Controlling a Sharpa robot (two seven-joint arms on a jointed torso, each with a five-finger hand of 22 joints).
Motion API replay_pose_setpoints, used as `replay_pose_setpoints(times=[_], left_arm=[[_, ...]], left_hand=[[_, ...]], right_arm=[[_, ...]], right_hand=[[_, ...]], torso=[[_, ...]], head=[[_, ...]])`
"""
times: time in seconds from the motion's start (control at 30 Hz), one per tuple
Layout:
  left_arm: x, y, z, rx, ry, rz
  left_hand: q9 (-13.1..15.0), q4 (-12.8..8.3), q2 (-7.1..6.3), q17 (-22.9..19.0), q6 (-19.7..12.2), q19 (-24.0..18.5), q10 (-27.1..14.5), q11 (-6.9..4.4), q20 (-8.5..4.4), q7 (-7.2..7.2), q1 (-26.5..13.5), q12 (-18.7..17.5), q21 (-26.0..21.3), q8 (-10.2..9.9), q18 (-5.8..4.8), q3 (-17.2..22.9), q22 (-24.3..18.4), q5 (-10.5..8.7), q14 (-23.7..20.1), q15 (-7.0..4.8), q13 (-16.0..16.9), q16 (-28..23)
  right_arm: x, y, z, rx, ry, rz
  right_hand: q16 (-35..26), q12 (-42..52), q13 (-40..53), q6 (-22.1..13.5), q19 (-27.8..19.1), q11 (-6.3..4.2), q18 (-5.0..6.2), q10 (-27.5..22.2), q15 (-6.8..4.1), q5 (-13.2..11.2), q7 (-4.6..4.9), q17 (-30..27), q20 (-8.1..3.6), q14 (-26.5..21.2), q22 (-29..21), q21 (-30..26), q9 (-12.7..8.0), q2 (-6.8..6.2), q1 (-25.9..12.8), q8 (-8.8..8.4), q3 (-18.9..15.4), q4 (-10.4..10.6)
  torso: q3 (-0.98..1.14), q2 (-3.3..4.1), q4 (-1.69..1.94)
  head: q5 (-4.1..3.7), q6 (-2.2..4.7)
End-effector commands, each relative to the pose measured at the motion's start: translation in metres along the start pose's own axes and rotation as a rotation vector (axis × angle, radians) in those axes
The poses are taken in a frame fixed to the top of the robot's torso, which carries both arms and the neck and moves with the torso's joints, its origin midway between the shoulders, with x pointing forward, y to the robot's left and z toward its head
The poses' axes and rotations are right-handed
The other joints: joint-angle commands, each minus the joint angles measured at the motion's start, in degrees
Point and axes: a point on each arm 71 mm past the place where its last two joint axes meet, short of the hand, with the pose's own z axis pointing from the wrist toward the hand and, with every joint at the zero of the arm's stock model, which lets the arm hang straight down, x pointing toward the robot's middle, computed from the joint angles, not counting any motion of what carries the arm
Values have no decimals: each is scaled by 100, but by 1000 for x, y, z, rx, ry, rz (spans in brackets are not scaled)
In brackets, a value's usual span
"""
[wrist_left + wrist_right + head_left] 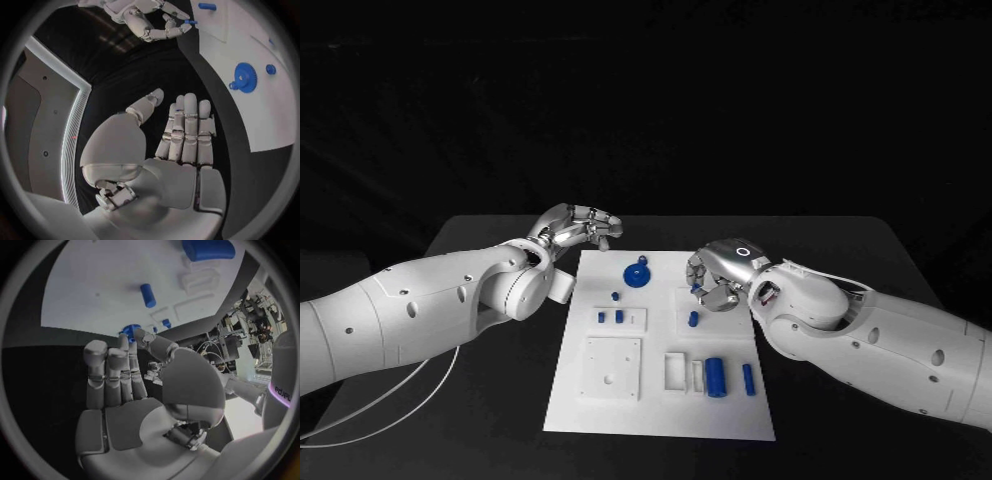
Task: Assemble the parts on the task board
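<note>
On the black desk lay the white task board, a long plate running away from the robot between its two arms. Nothing stood between either hand and the board.

The board carried several blue parts. A blue gear lay near its far end, with a small blue round piece just beyond it. Toward the middle, two short blue pegs stood side by side in a raised white block, and a single blue peg stood to their right. Near the robot's end, a thick blue cylinder lay next to a white holder, with a thinner blue pin just beside it. A square white plate sat on the board's left half.

The left hand hung over the desk just off the board's far left corner, fingers straight and close together, thumb apart, holding nothing; the left wrist view showed the palm bare. The right hand hovered over the board's right edge, near the single peg. Its fingers stood upright and loosely side by side, the thumb closed toward them, with a small blue part in its grasp.
</note>
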Motion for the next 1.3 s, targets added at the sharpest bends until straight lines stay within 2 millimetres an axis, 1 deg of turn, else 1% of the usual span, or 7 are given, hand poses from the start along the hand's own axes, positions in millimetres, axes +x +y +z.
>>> replay_pose_setpoints(times=[0.03,0.23,0.53,0.77,1.0,1.2,1.3], left_arm=[[1,-2,2,17,-1,-5],[3,-2,5,17,-3,-4],[5,-1,11,17,-13,-2],[7,0,16,17,-18,1],[11,-1,19,18,-13,-1],[15,-2,20,19,-5,-4],[16,-2,20,20,-3,-5]], left_hand=[[-8,-25,21,10,-43,-16,-41,-3,7,9,17,5,-30,-17,118,-6,8,22,5,32,-9,-39],[-8,-25,22,13,-41,-15,-40,-4,7,9,18,6,-31,-15,118,-6,10,22,6,32,-9,-40],[-7,-24,24,17,-38,-13,-36,-6,7,8,20,10,-32,-12,119,-7,13,20,9,31,-9,-40],[-7,-23,27,23,-35,-10,-32,-8,6,7,23,13,-32,-9,121,-6,17,19,14,29,-9,-39],[-6,-23,28,28,-33,-6,-29,-9,5,6,24,15,-32,-7,122,-7,20,18,19,28,-9,-37],[-6,-22,29,32,-33,-4,-29,-9,5,6,25,15,-32,-6,122,-7,23,17,20,27,-10,-37],[-6,-22,29,33,-33,-3,-29,-9,4,6,26,15,-32,-6,122,-7,24,17,21,27,-10,-37]], right_arm=[[0,14,3,-42,10,10],[0,39,9,-104,13,10],[21,79,13,-202,64,-10],[42,103,13,-259,104,-24],[58,114,15,-275,116,-32],[64,122,17,-287,121,-40],[66,122,17,-286,125,-45]], right_hand=[[18,5,13,16,38,7,677,45,-66,-15,21,7,-10,-56,7,33,9,12,59,6,21,11],[17,2,17,14,38,7,677,43,-65,-12,22,8,-11,-57,8,32,10,17,59,4,22,15],[16,-3,25,9,39,8,677,40,-64,-8,25,8,-13,-58,9,31,10,29,57,-2,18,17],[14,-7,33,6,38,9,677,36,-63,-2,26,8,-16,-59,11,30,11,41,57,-6,13,12],[12,-11,42,4,38,10,677,34,-63,1,27,8,-18,-59,12,28,13,52,56,-10,6,3],[10,-14,50,3,39,10,677,32,-62,-1,28,8,-20,-58,13,27,14,62,55,-12,1,-3],[10,-15,53,3,40,10,677,32,-62,-1,28,8,-21,-58,14,27,15,64,55,-13,-1,-6]], torso=[[-11,-2,6],[-11,0,2],[-39,-7,10],[-27,9,6],[-31,11,9],[-20,9,7],[-22,8,6]], head=[[70,10],[191,25],[344,23],[421,-13],[509,-78],[693,-188],[738,-212]])
